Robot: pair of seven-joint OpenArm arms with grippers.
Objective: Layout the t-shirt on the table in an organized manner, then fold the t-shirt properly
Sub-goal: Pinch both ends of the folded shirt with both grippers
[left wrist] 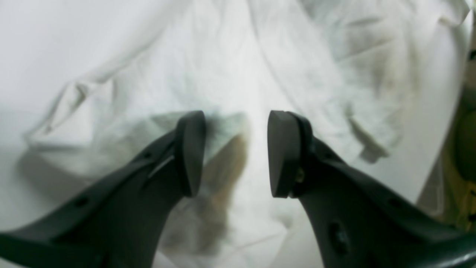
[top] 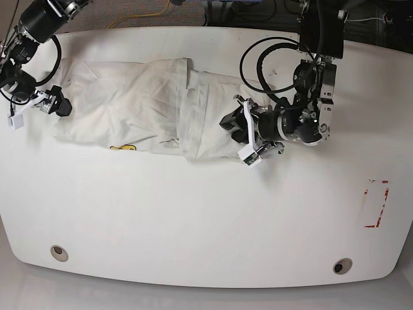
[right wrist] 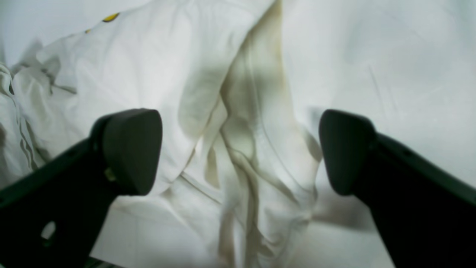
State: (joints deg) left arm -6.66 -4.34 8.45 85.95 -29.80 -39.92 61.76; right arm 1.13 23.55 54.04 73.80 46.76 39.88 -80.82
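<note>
Cloth fills most of both wrist views: the white short-sleeved cotton t-shirt [top: 155, 106], crumpled and bunched into a long band, lies across the far half of the large glossy white table [top: 193, 219]. A bit of yellow-orange print [top: 122, 148] peeks out at its near edge.

The left tool [top: 240, 135] sits at one end of the shirt, right at the fabric's edge; in the left wrist view its dark pads [left wrist: 191, 152] stand apart with a clear gap, rumpled cloth showing beyond and between them, and nothing pinched. The right tool [top: 53, 103] is at the opposite end of the shirt, just beside the cloth; in the right wrist view its two dark pads [right wrist: 132, 149] are spread wide over a ridge of folded fabric, gripping nothing. The shirt thus stretches between the two tools, each facing one end of it.

No container shows anywhere.

Toward the near edge, well away from both tools, the table carries two round grey grommet holes [top: 59, 252] and, off to the left tool's side, a red tape rectangle [top: 376, 203]. Beyond the far edge, dark cables and a yellow cord [top: 139, 16] lie on the floor.
</note>
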